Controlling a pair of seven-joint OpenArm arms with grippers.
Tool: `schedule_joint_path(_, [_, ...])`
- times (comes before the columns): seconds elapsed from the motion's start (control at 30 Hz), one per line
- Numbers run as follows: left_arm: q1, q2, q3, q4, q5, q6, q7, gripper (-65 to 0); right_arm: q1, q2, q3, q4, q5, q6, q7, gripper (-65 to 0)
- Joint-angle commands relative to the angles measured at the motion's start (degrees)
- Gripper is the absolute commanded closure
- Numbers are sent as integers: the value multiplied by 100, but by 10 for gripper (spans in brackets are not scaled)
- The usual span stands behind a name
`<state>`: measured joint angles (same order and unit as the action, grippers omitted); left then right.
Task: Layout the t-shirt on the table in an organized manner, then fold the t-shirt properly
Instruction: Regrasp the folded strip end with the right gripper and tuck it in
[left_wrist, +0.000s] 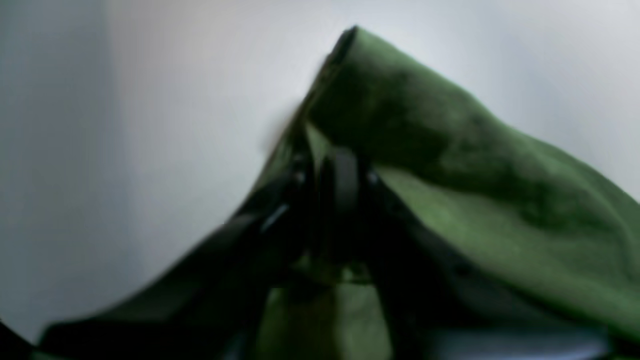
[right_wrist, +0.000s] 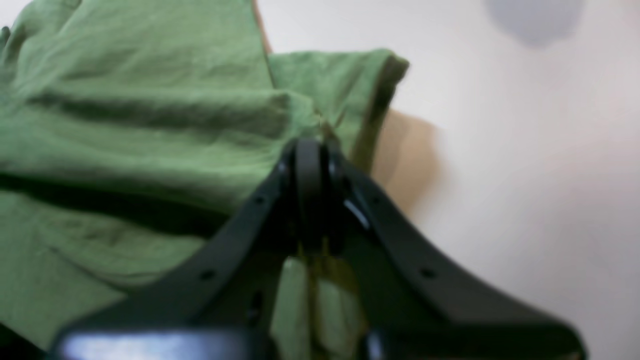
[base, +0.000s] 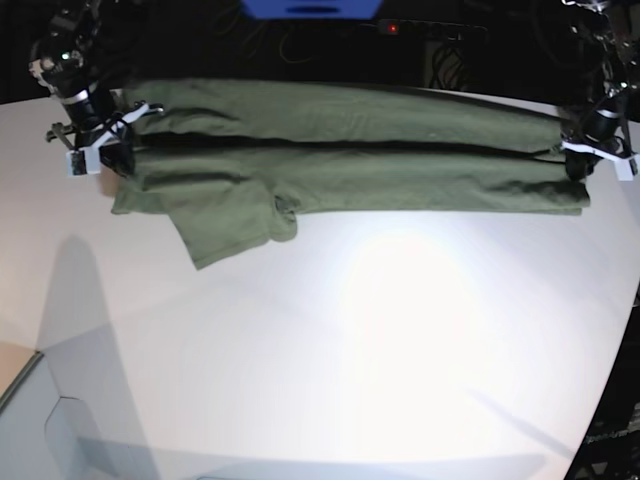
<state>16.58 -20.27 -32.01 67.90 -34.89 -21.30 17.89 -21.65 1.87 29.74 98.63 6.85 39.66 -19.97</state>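
The t-shirt (base: 340, 160) lies stretched in a long folded band across the far side of the table (base: 400, 340), with one sleeve (base: 235, 225) splaying out towards you near the right arm's end. You are at the lengthwise fold, each arm at one end of the band. The right gripper (right_wrist: 310, 150) is clamped on the t-shirt's edge. The left gripper (left_wrist: 335, 165) has cloth between its jaws, but blur keeps you from telling whether it grips or is letting go. Next, judge that both ends lie flat, then tuck the stray sleeve in. Both wrist views are soft, and the collar is out of sight.
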Motion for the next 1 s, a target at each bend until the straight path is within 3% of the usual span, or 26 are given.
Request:
schedule_joint_path(0.0, [-9, 1, 58, -16, 162, 51, 413, -141, -46, 125, -7, 84, 84, 34, 137, -62])
schedule_joint_path(0.07, [-9, 18, 49, -16, 162, 51, 413, -205, -125, 204, -59, 84, 84, 34, 137, -152])
schedule_joint_path(0.17, [-45, 18, 41, -16, 162, 51, 413, -217, -143, 222, -24, 84, 84, 34, 137, -272])
schedule_joint_path(0.3, [-45, 10, 14, -16, 162, 51, 413, -217, -143, 248, 275, 84, 84, 34, 137, -349])
schedule_joint_path(0.5, [-45, 10, 14, -16, 162, 51, 413, -220, 68, 178, 697, 251, 119, 34, 137, -361])
schedule_joint_path(0.63, [-45, 18, 32, -16, 153, 51, 413, -221, 297, 187, 152, 445, 84, 34, 93, -361])
schedule_joint_path(0.77, [-45, 18, 23, -16, 127, 51, 413, -221, 939, 257, -508, 374, 5, 34, -689, -361])
schedule_joint_path(0.87, [-45, 18, 5, -16, 127, 51, 413, -221, 1659, 231, -859, -74, -417, 34, -1322, -361])
schedule_joint_path(0.97, [-45, 27, 5, -16, 109, 51, 404, -221, 2222, 222, -1141, -672, -698, 34, -1472, -361])
